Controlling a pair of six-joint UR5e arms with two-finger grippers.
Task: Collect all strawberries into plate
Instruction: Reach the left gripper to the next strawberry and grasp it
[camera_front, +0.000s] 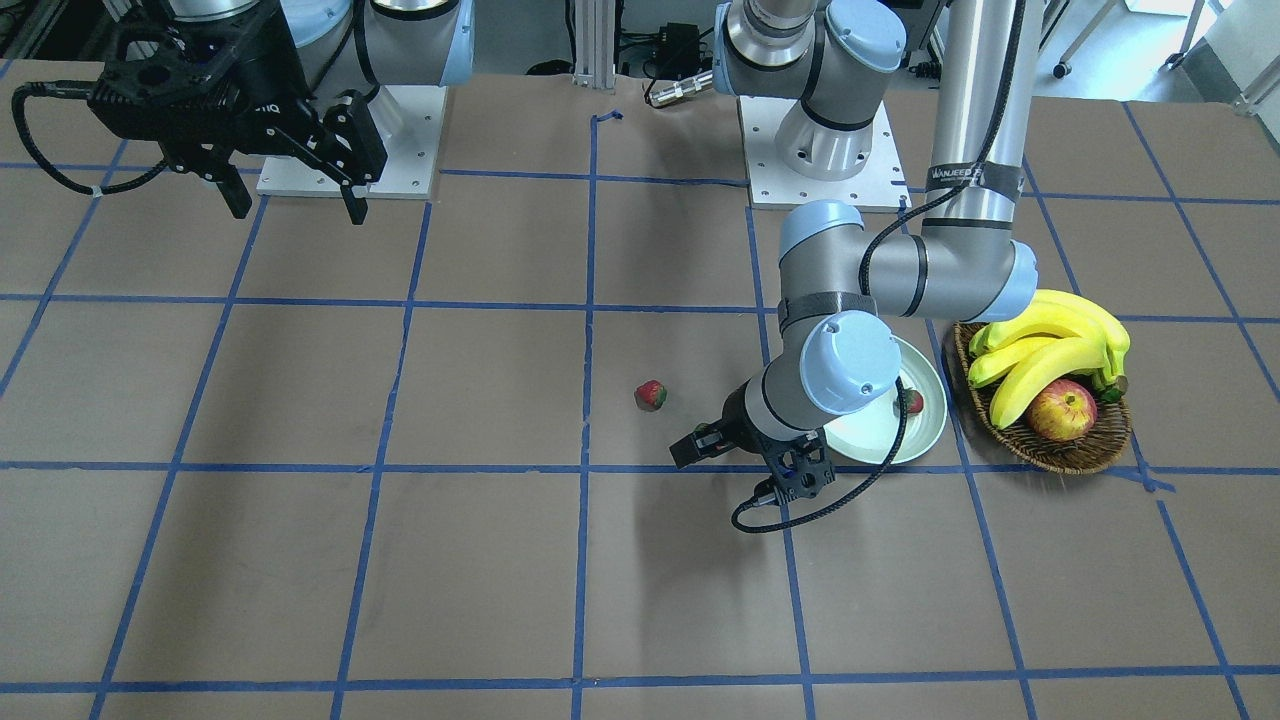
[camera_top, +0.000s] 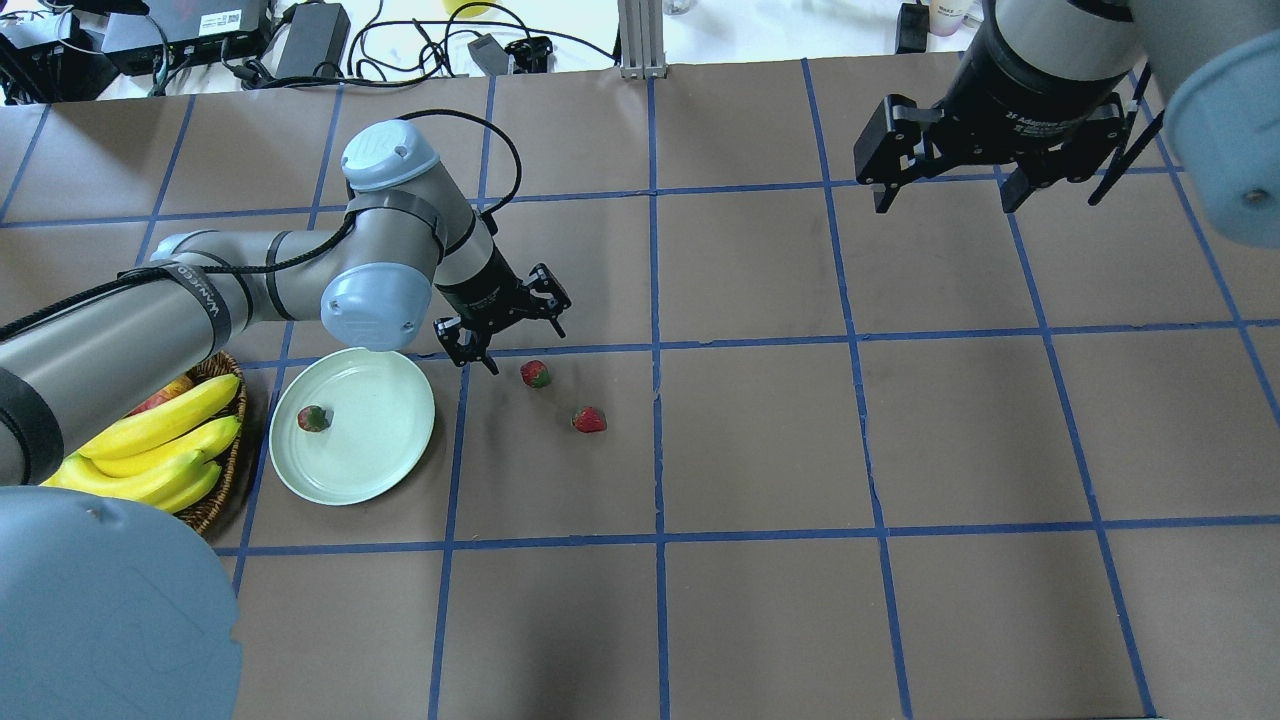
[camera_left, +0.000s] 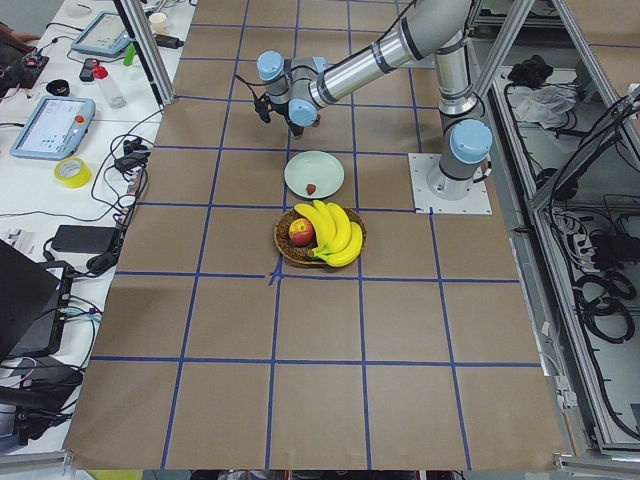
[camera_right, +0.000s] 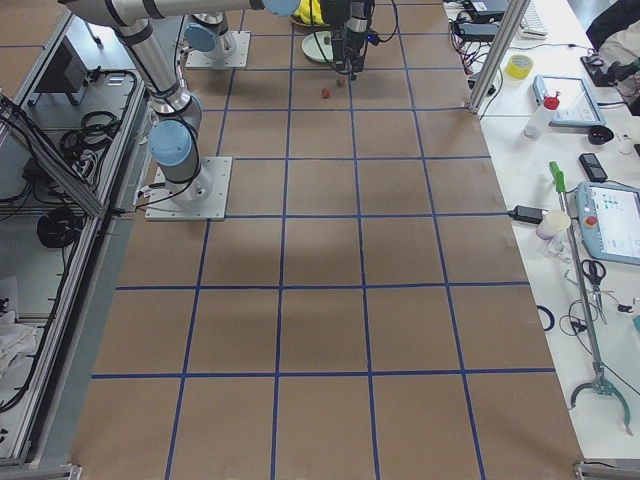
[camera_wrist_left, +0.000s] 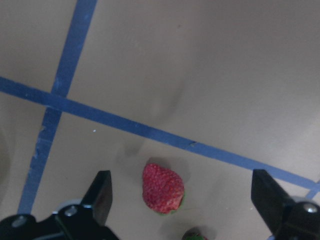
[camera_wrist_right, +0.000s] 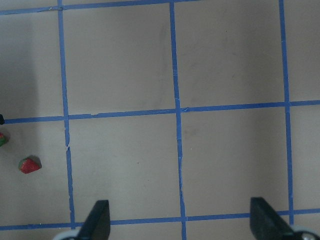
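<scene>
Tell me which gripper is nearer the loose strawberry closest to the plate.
Left. The left gripper hangs open close over that strawberry, which sits between its fingers in the wrist view; the right gripper, also open, is far across the table.

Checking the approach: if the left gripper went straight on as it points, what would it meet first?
Probably the strawberry on the table, framed between the left gripper's open fingers, though depth is hard to judge.

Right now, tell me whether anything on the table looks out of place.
Two strawberries lie loose on the brown paper beside the plate, while one sits in it. The left tool hangs open above the nearer one. Nothing looks spilled or damaged.
</scene>
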